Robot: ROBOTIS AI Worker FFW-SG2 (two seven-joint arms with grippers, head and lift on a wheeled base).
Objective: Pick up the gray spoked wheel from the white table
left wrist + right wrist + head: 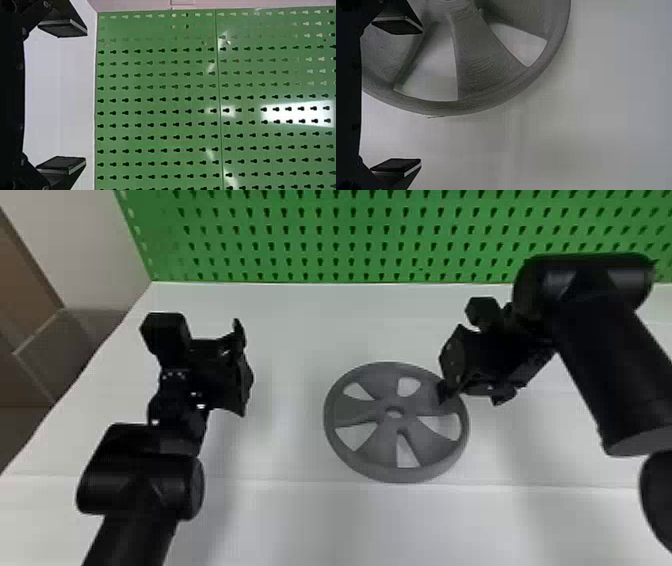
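Observation:
The gray spoked wheel (382,446) lies flat on the white table (285,335), right of the middle in the head view. My right gripper (473,394) is open above the wheel's right side, one finger over the rim area and the other out past it. In the right wrist view, the same gripper (421,96) has its fingers wide apart, with part of the wheel (484,69) beyond them and nothing held. My left gripper (244,370) hangs to the left of the wheel, apart from it. In the left wrist view, that gripper (85,96) stands open and holds nothing.
A green perforated board (330,235) stands along the table's back edge. On the left, the table's slanting side edge borders a gray and brown area beyond. The right forearm (615,375) spans the right side above the table.

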